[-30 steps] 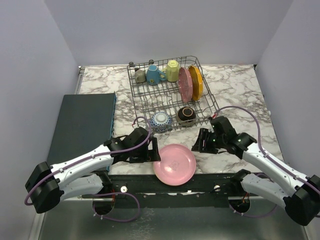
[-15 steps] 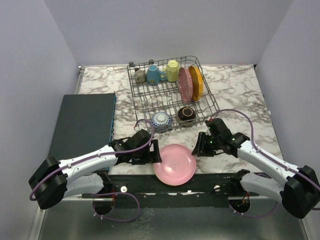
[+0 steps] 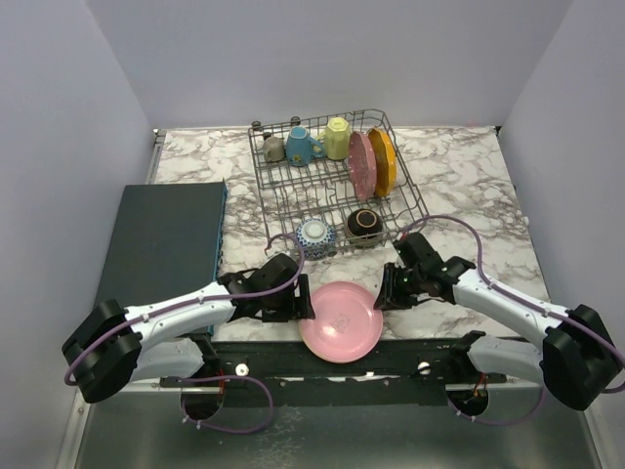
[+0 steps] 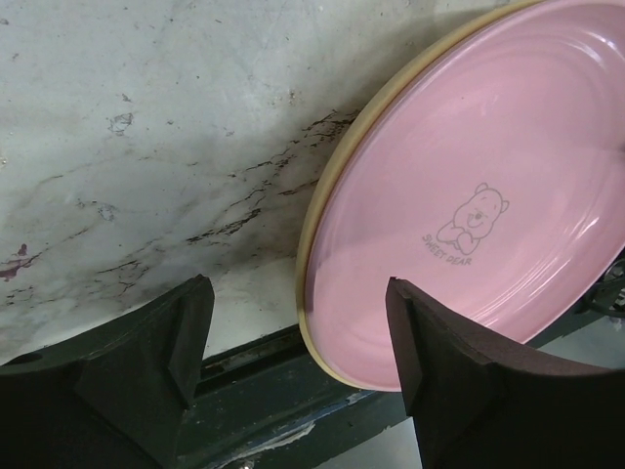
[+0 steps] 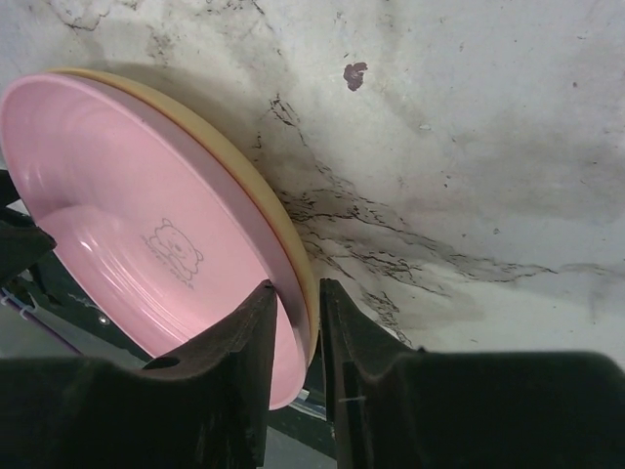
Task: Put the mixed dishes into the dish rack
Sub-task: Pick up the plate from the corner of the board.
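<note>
A pink plate (image 3: 341, 320) with a bear drawing and a cream underside lies at the table's near edge, partly over the dark rail. My right gripper (image 3: 383, 290) is shut on its right rim, and the right wrist view shows that rim of the pink plate (image 5: 146, 225) pinched in the gripper (image 5: 298, 327). My left gripper (image 3: 304, 305) stands open at the left rim. From the left wrist, the gripper (image 4: 298, 342) straddles the pink plate (image 4: 469, 215) without touching it. The dish rack (image 3: 276, 195) behind holds mugs, two upright plates and two bowls.
In the rack are a grey mug (image 3: 274, 149), blue mug (image 3: 300, 147), yellow mug (image 3: 337, 138), pink dotted plate (image 3: 361, 164), orange plate (image 3: 382, 161), patterned bowl (image 3: 314, 234) and brown bowl (image 3: 364, 224). A dark mat (image 3: 166, 244) lies left.
My right gripper came down onto the plate's right rim and closed on it. My left gripper crept right to the left rim, its jaws narrowing a little.
</note>
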Tool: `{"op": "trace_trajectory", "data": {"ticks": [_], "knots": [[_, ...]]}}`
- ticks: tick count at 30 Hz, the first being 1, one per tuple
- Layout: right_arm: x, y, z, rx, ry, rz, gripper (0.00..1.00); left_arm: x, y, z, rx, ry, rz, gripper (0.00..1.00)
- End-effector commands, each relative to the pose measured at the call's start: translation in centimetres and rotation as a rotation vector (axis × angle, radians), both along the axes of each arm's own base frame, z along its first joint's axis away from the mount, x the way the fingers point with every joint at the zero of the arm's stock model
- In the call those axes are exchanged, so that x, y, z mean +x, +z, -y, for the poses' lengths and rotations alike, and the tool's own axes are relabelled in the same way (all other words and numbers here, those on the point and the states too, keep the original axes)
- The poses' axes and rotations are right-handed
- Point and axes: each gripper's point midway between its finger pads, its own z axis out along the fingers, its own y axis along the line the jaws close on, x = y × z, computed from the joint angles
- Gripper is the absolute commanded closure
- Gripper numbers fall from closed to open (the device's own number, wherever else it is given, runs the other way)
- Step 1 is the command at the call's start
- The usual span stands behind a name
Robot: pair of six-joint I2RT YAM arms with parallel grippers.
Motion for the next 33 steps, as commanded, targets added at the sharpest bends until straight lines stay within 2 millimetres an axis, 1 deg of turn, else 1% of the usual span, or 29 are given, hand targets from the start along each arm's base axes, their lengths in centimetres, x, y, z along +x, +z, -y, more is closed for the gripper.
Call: {"op": "trace_trajectory", "data": {"ticks": [1, 6, 8, 10, 11, 14, 19, 26, 33], "knots": [[0.0, -0.5, -0.1, -0.015, 0.022, 0.005, 0.73, -0.3, -0.7, 0.3, -0.003, -0.029, -0.011, 0.23], [0.3, -0.5, -0.1, -0.035, 0.029, 0.012, 0.83, -0.2, -0.8, 0.6, -0.003, -0.035, -0.012, 0.24], [0.5, -0.2, -0.1, -0.043, 0.031, 0.019, 0.89, -0.2, -0.8, 0.7, -0.004, -0.036, -0.013, 0.24], [0.7, 0.1, 0.0, -0.051, 0.032, 0.029, 0.92, -0.2, -0.8, 0.7, -0.003, -0.038, -0.012, 0.25], [0.8, 0.4, 0.0, -0.052, 0.033, 0.037, 0.95, -0.1, -0.8, 0.7, -0.005, -0.039, -0.012, 0.25], [1.0, 0.9, -0.1, -0.053, 0.035, 0.046, 0.99, 0.0, -0.7, 0.8, -0.006, -0.039, -0.009, 0.25], [1.1, 1.7, -0.3, -0.053, 0.04, 0.055, 1.0, 0.0, -0.8, 0.9, -0.004, -0.042, -0.009, 0.25], [1.1, 2.3, -0.3, -0.057, 0.044, 0.062, 1.0, 0.0, -0.7, 0.9, -0.009, -0.042, -0.007, 0.25], [0.9, 2.6, -0.1, -0.059, 0.039, 0.069, 1.0, 0.0, 1.0, 1.6, -0.072, -0.047, 0.016, 0.21]]}}
